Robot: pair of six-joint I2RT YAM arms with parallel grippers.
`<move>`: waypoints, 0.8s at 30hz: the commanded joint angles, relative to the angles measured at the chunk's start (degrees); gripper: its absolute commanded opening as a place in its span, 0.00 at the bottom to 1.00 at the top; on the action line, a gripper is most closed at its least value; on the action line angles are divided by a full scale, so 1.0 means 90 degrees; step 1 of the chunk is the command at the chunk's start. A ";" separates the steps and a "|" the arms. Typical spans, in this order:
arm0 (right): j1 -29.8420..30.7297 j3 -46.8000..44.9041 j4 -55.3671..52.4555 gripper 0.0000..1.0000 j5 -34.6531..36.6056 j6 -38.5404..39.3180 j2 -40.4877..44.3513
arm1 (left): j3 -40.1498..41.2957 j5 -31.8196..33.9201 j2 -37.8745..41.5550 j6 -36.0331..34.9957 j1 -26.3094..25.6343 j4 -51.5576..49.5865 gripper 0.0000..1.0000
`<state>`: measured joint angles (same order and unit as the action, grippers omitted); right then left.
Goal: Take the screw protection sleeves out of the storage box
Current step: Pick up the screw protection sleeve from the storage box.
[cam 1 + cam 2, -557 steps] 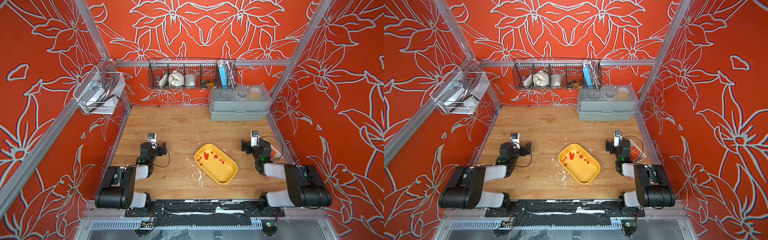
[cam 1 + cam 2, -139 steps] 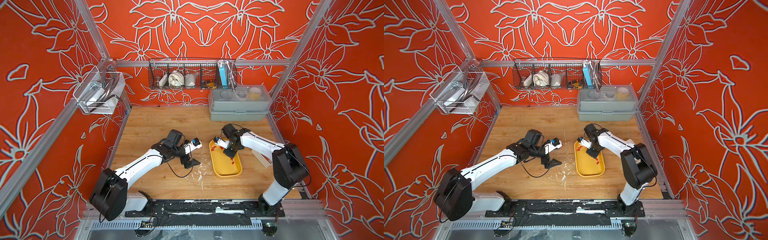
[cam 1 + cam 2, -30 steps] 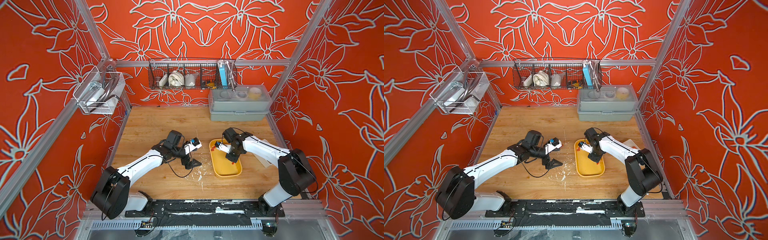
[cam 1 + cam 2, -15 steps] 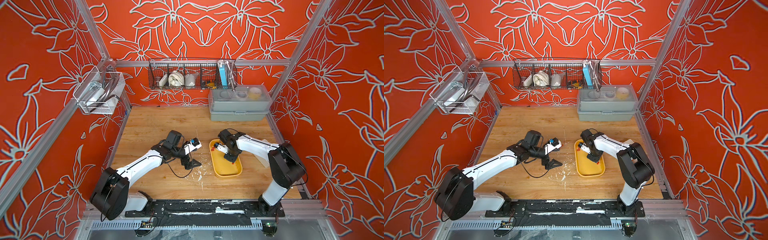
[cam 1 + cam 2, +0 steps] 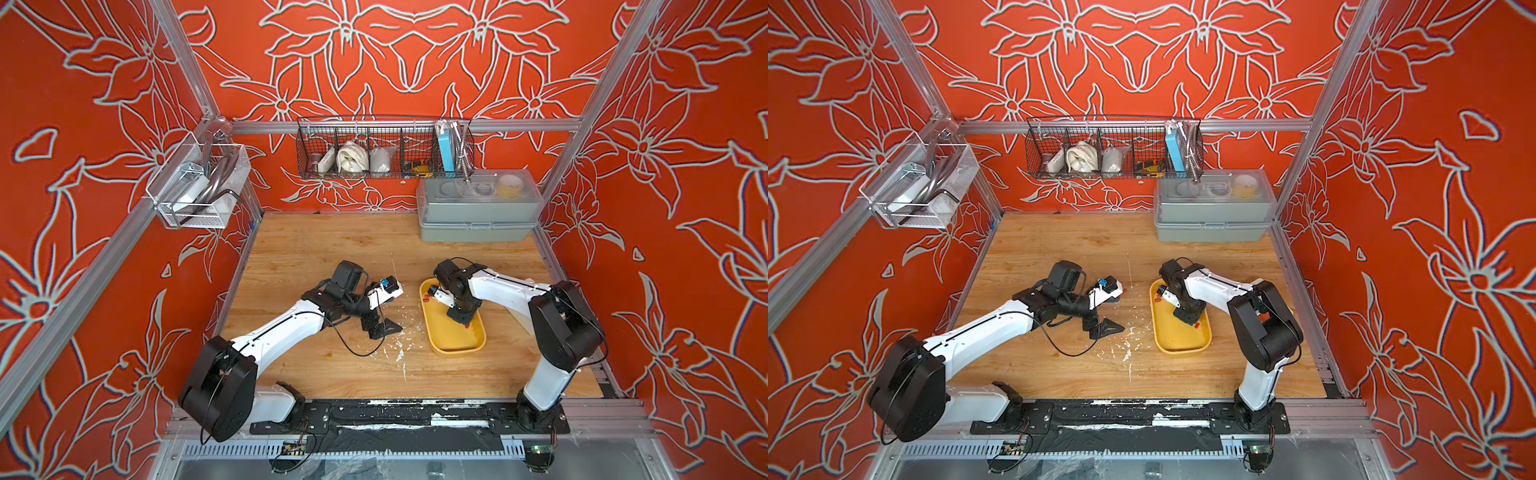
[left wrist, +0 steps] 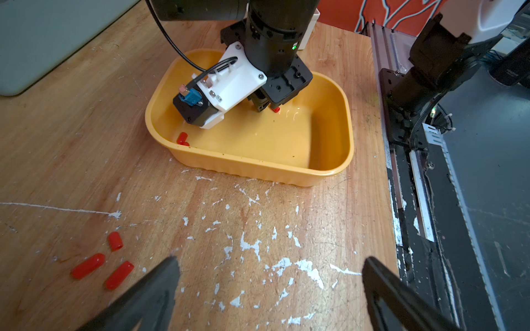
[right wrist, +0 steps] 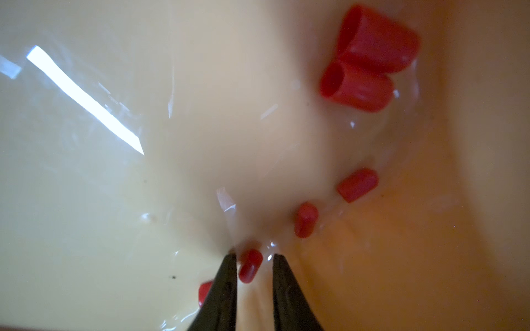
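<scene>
Right end effector is down inside the storage box. Tips are slightly apart w/ the target sleeve lying between them. One fingertip looks to touch it and a gap shows on the other side, so it's not clamped yet. Left end effector hovers over the table just beside the box, jaws wide apart, nothing in them.

Three loose sleeves lie out on the table near the left end effector. The other screw protection sleeves are in the box, approx. six in the right wrist view, bunched toward one wall.

Step in hand, my read: pinch this one & lift it out.
- Centre the tips on the sleeve's middle first. It sits skewed to the jaw line & may squirt out.
- Close gently. The tube looks soft and the box floor glossy, prob. slippery.
- Don't push lower, tips seem to be at the floor already.
- Lift straight up, clear the rim, then carry it to the table group.
- Mind the neighbour sleeve beside the finger, it could get dragged.

Hard to make out:
- That neighbour is half cut off by the finger.
- The close-up is blurred, so floor contact can't be judged.
- In both top views the right wrist covers the tips & most of the box's far end, so only a red speck or two shows.
- In the left wrist view the right arm's camera mount blocks part of the floor, so no exact count.
</scene>
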<state>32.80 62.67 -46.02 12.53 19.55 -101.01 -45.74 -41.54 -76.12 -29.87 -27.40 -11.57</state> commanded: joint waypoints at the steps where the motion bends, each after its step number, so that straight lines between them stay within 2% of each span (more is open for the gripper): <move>1: 0.0038 0.0048 -0.0127 0.22 0.0043 -0.0145 -0.0143 | -0.0074 0.0016 0.0157 -0.0100 -0.0013 -0.0169 0.98; 7: 0.0038 0.0019 -0.0016 0.18 0.0009 -0.0140 -0.0274 | -0.0075 0.0026 0.0166 -0.0119 -0.0013 -0.0179 0.98; 18: 0.0017 0.0168 -0.0174 0.01 -0.0542 -0.0067 -0.0117 | -0.0113 0.0251 0.0215 -0.0177 -0.0012 -0.0237 0.98; 24: -0.0001 0.0402 -0.0376 0.00 -0.0773 0.0044 0.0196 | -0.0179 0.0351 0.0223 -0.0145 -0.0010 -0.0296 0.98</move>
<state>32.69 64.25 -47.24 8.29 19.11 -101.69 -45.76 -38.83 -75.33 -30.68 -27.38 -13.08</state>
